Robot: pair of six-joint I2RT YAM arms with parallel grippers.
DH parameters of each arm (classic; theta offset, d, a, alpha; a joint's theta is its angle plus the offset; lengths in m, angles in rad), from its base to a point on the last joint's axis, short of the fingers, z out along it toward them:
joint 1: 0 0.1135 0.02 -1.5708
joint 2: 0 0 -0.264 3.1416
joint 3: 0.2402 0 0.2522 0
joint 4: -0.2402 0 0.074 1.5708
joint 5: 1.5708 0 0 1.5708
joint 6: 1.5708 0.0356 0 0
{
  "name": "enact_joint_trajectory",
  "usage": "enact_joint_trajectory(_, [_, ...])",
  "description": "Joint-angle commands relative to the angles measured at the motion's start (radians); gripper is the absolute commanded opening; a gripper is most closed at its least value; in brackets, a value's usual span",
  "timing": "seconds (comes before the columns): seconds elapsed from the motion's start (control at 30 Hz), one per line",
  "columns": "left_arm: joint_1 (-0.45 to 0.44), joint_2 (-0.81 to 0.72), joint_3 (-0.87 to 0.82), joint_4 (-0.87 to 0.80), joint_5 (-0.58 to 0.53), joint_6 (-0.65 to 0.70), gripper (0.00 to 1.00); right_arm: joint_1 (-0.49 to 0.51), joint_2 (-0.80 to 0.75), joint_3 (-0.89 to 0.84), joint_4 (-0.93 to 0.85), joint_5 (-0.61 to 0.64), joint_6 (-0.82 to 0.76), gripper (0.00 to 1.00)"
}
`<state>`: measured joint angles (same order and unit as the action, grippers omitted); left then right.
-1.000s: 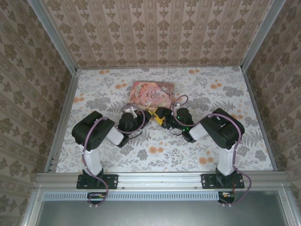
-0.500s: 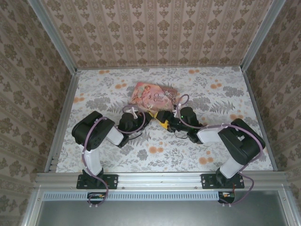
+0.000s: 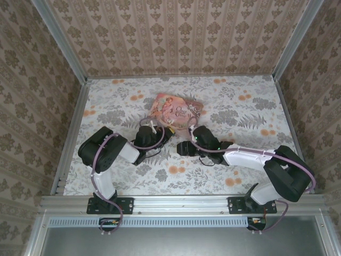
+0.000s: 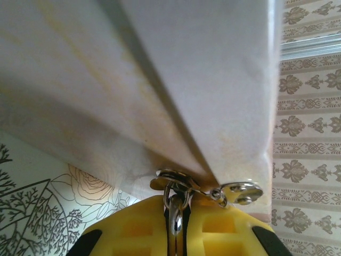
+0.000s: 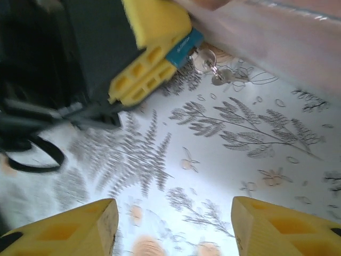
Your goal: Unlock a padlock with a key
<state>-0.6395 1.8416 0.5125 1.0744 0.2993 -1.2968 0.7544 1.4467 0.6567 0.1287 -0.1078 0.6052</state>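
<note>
Ahead of our right gripper (image 5: 170, 228), whose jaws stand spread and empty, the left gripper (image 5: 160, 50) pinches the padlock (image 5: 185, 45), and the key (image 5: 224, 78) hangs on a ring (image 5: 201, 60) just beside it. We should come in low and slowly, closing only on the key's flat head.
</note>
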Motion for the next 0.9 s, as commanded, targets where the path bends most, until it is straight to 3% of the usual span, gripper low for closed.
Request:
enact_joint_trajectory(0.0, [0.003, -0.037, 0.033, -0.034, 0.041, 0.020, 0.00, 0.072, 0.008, 0.030, -0.097, 0.276, -0.227, 0.57])
enact_joint_trajectory(0.17, [0.003, -0.066, 0.047, -0.114, 0.048, 0.019, 0.00, 0.165, 0.082, 0.045, -0.048, 0.523, -0.367, 0.55])
enact_joint_trajectory(0.33, [0.003, -0.087, 0.057, -0.171, 0.055, 0.017, 0.00, 0.216, 0.181, 0.078, 0.023, 0.669, -0.462, 0.50])
enact_joint_trajectory(0.87, [0.000, -0.093, 0.057, -0.194, 0.067, -0.008, 0.00, 0.232, 0.364, 0.221, 0.136, 0.771, -0.542, 0.39])
